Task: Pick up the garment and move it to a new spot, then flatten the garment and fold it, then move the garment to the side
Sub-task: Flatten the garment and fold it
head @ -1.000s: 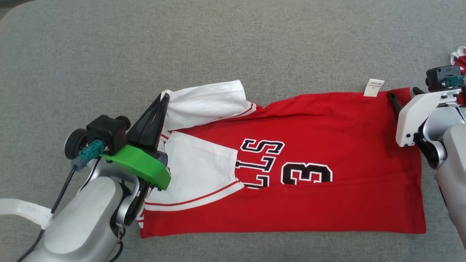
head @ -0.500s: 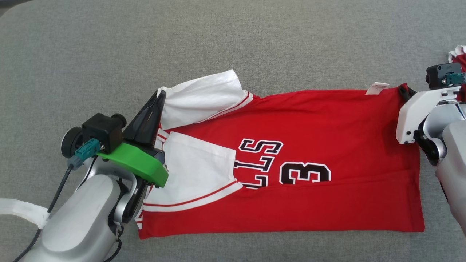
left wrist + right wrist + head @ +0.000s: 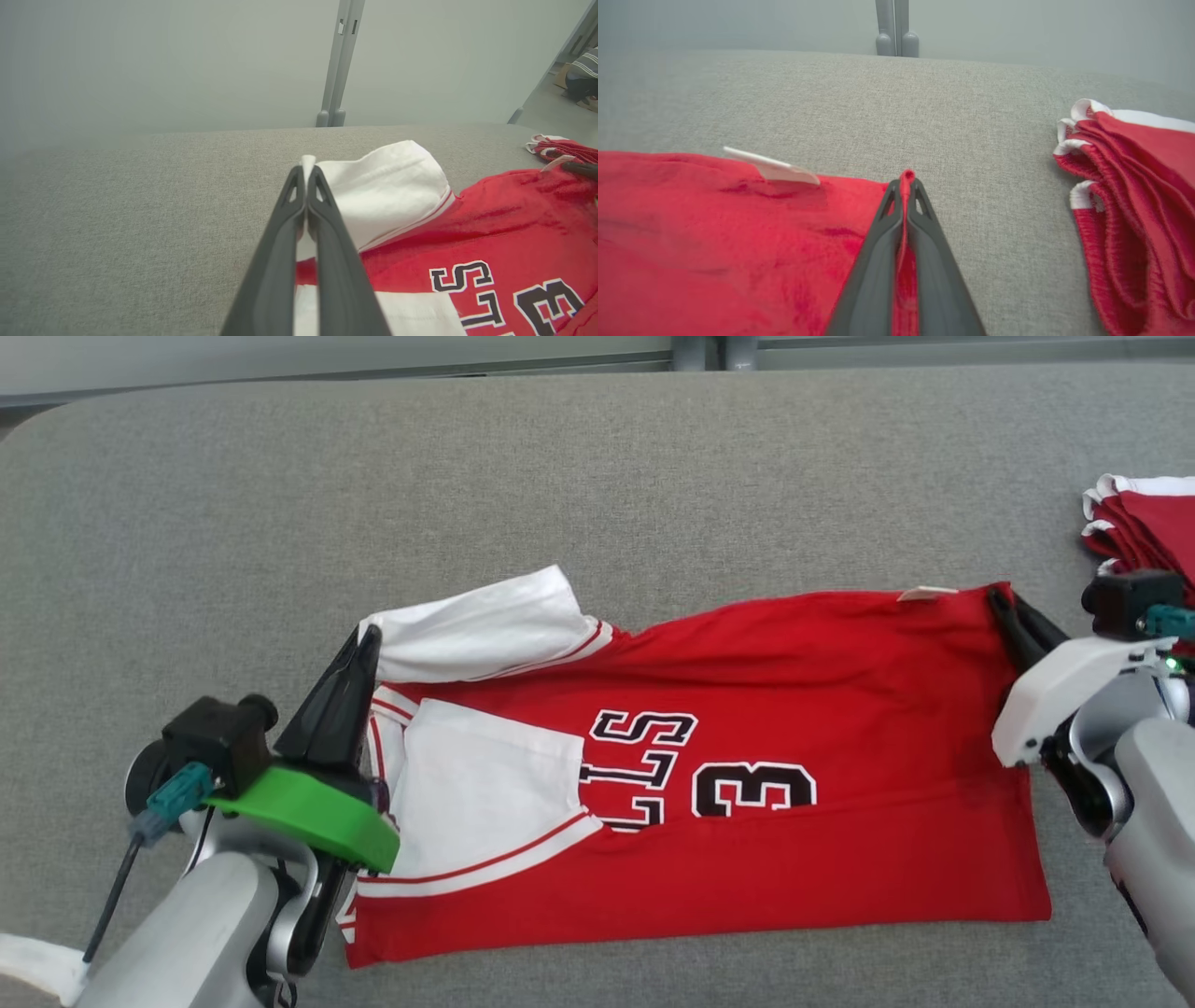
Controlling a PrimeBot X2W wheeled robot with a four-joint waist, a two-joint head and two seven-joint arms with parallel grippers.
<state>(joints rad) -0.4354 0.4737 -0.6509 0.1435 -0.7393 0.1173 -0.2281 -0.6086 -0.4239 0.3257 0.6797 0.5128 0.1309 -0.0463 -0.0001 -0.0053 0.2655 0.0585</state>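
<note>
A red jersey (image 3: 803, 709) with white sleeves and black lettering lies spread across the grey padded table (image 3: 597, 476), its front half folded over. My left gripper (image 3: 367, 639) is shut on the white sleeve's corner (image 3: 306, 163) at the jersey's left end. My right gripper (image 3: 1001, 599) is shut on the red far-right corner (image 3: 906, 176), which is lifted a little off the table. A small white tag (image 3: 773, 168) sticks out along the far edge beside it.
A stack of folded red-and-white garments (image 3: 1144, 523) lies at the table's far right, close to my right gripper (image 3: 903, 184). A grey wall and a post (image 3: 338, 65) stand beyond the table's far edge.
The head camera has tilted up, showing the table's far edge. My right gripper has shut on its corner of the jersey and lifted it a little; the white tag has flopped over from upright to lying along the edge.
</note>
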